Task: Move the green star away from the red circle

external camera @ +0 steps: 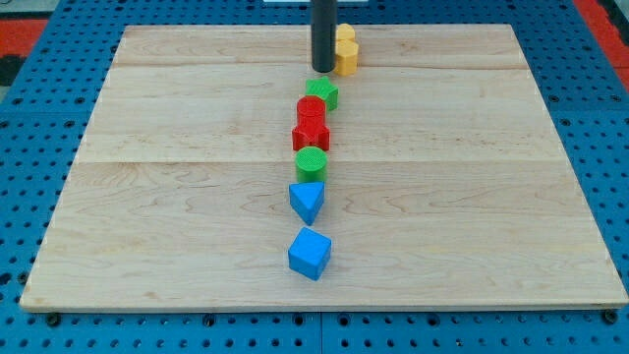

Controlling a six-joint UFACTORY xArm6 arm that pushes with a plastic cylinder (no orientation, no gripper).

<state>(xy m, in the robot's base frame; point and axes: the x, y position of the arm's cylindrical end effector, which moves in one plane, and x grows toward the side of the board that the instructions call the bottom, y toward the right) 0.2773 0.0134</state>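
The green star (321, 93) lies at the top of a column of blocks near the board's middle. The red circle (311, 110) touches it just below. My tip (322, 69) is just above the green star, close to its upper edge; I cannot tell if they touch. The rod rises straight out of the view's top.
A yellow block (345, 49) sits right of the rod. Below the red circle come a red star (312, 136), a green circle (311, 162), a blue triangle (307, 202) and a blue cube (310, 253). The wooden board (147, 197) lies on a blue pegboard.
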